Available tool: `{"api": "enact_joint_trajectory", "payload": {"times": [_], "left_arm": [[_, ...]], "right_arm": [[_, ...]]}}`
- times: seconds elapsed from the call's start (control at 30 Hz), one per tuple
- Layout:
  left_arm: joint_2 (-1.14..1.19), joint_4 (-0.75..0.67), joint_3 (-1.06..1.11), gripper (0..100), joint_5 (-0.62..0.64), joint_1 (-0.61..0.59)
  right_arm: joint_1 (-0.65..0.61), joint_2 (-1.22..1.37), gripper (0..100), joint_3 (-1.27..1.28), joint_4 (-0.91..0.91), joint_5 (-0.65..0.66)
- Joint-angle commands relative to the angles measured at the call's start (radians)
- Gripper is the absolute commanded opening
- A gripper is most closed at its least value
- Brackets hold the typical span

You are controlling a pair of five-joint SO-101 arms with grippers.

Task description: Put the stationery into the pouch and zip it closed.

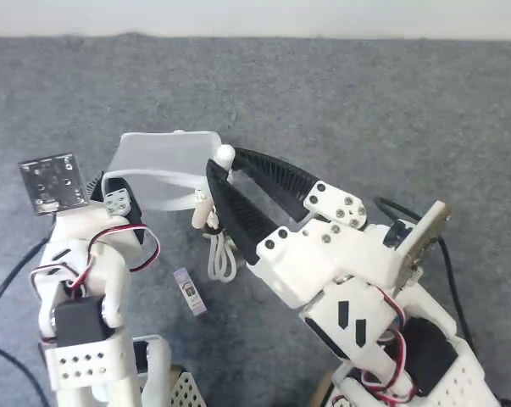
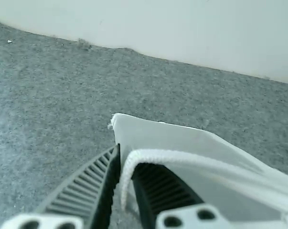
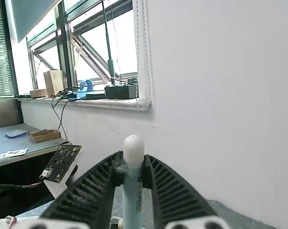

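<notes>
A translucent white pouch (image 1: 166,161) is held up off the grey carpet, its mouth facing the right arm. My left gripper (image 1: 124,193) is shut on the pouch's zipper edge (image 2: 129,162), with one ribbed finger on each side of the fabric (image 2: 182,143). My right gripper (image 1: 224,161) is shut on a pale blue pen (image 1: 206,208) with a rounded white cap (image 3: 133,148). It holds the pen right at the pouch's open side. A small purple-and-white stationery piece (image 1: 190,291) lies on the carpet between the arms.
A white looped cord (image 1: 221,254) lies on the carpet below the pen. A white wall (image 1: 323,17) borders the far edge of the carpet. The two arm bases crowd the near side, and open carpet stretches behind the pouch.
</notes>
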Motion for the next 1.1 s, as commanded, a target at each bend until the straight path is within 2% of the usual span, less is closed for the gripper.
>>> {"api": "enact_joint_trajectory", "payload": {"times": [0.0, 0.17, 0.77, 1.07], "left_arm": [[-0.018, 0.0, -0.058, 1, -0.008, -0.002], [-0.018, 0.002, -0.058, 1, -0.008, -0.002], [-0.02, 0.002, -0.059, 1, -0.008, -0.003], [-0.02, 0.002, -0.059, 1, -0.008, -0.003]], "right_arm": [[-0.01, -0.01, 0.6, 0.026, -0.096, -0.008], [-0.008, 0.004, 0.6, 0.126, -0.294, 0.018], [-0.008, 0.13, 0.6, 0.347, -0.656, 0.169], [-0.008, 0.203, 0.6, 0.445, -0.799, 0.19]]}}
